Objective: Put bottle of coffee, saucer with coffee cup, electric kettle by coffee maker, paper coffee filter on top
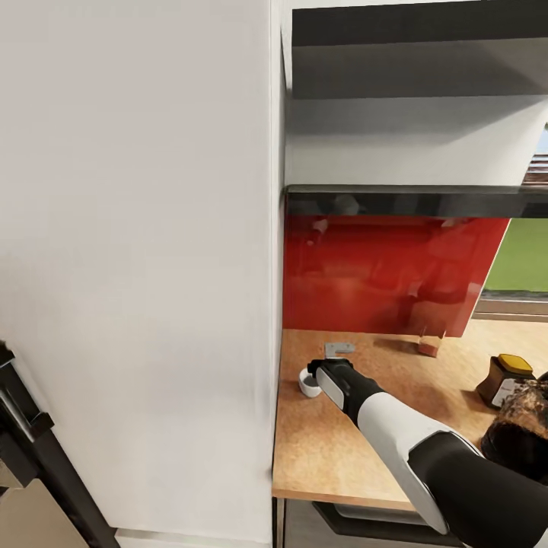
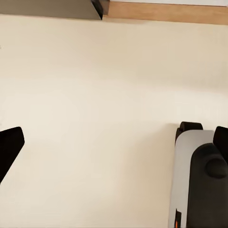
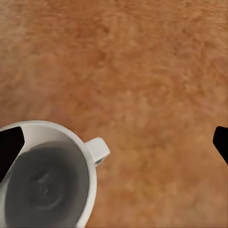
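Warm wood-grain kitchen surface (image 1: 335,441) runs along a glossy red backsplash (image 1: 380,274), with a thin dark floating shelf board (image 1: 411,199) above it and a tall white cabinet side (image 1: 137,266) closing off our left. We see our right arm reaching forward over the surface, its right claw (image 1: 323,374) hanging directly above a tiny white coffee cup (image 1: 307,383) that stands close to the cabinet side. In the right wrist view the cup (image 3: 47,178) is upright, its empty grey interior and small handle showing, and the two black fingertips (image 3: 10,147) sit wide apart, one over the cup's rim and the other well off to the side, so the right claw is spread and grips nothing. Near the right edge of the head view stands a small dark jar with a tan-yellow lid (image 1: 504,379), just beside a dark brownish rounded shape (image 1: 521,426), possibly the kettle. A small grey-white piece (image 1: 339,349) lies by the backsplash, too small to identify. The left wrist view looks down at the pale floor, and the left claw's fingertips (image 2: 10,147) stand wide apart, empty.
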Available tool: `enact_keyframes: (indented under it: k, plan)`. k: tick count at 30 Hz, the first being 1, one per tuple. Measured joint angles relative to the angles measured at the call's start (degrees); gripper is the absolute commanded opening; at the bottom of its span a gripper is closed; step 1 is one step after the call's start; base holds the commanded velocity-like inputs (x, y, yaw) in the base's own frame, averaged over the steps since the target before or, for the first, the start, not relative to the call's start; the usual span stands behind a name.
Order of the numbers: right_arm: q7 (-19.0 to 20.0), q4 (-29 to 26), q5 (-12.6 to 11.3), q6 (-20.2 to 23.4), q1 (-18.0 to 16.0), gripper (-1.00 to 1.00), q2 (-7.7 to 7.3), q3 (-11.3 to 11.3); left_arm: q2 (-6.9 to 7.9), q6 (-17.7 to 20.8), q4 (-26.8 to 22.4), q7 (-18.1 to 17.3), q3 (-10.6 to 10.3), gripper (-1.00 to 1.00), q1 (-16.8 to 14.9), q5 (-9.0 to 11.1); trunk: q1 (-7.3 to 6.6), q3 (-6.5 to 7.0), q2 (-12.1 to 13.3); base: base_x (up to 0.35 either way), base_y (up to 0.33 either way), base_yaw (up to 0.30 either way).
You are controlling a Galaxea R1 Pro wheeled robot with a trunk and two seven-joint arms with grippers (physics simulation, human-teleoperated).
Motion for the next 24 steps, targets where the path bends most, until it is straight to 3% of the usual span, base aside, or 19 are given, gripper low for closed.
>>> enact_keyframes:
  k: [8,24]
  plan:
    - [0.00,0.08,-0.02,-2.14,0.14,1.00,0.22,0.00,0.00,0.04,0.02,0.00,0.00,1.00,0.09,0.00,0.00,0.00,0.00,0.000,0.000,0.000]
    - [1.86,2.48,-0.09,-2.48,0.26,1.00,0.26,0.00,0.00,0.06,0.02,0.00,0.00,1.00,0.14,0.00,0.00,0.00,0.00,0.027,0.000,0.000]
